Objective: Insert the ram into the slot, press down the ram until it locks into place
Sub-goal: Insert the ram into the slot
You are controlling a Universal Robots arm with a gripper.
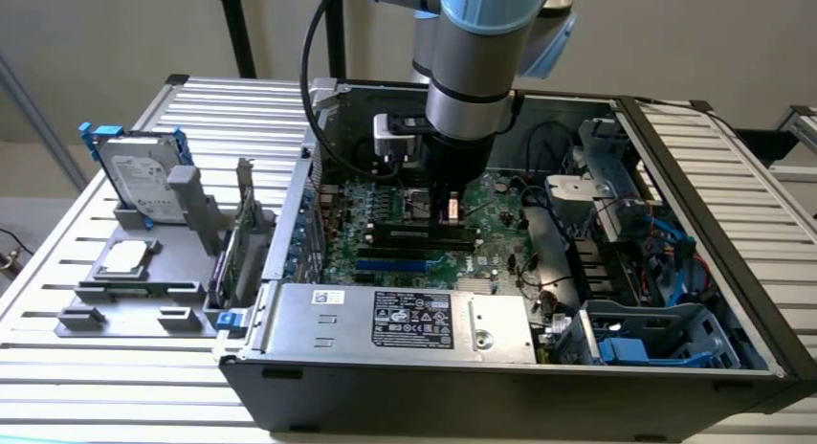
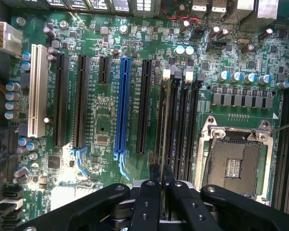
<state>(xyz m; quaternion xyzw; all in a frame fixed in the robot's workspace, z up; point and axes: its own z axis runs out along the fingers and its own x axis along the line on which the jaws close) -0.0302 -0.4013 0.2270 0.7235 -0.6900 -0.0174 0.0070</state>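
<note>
Inside the open computer case, my gripper [image 1: 447, 212] reaches down onto the green motherboard [image 1: 383, 210]. In the wrist view its two black fingers [image 2: 154, 180] stand close together over a thin board seen edge-on, the ram [image 2: 164, 120]. The ram runs along the first of several parallel black slots [image 2: 183, 120], the one nearest the blue slot [image 2: 121, 106]. Pale latches [image 2: 166, 73] mark the far ends of the slots. My gripper [image 2: 161, 168] is shut on the ram's near end. How deep the ram sits in its slot is hidden.
A CPU socket with a metal frame [image 2: 236, 159] lies right beside the black slots. The power supply [image 1: 408, 320] fills the case's near side, and a blue drive cage [image 1: 651, 334] and cables sit at the exterior view's right. A hard drive [image 1: 141, 181] stands on a grey fixture outside the case.
</note>
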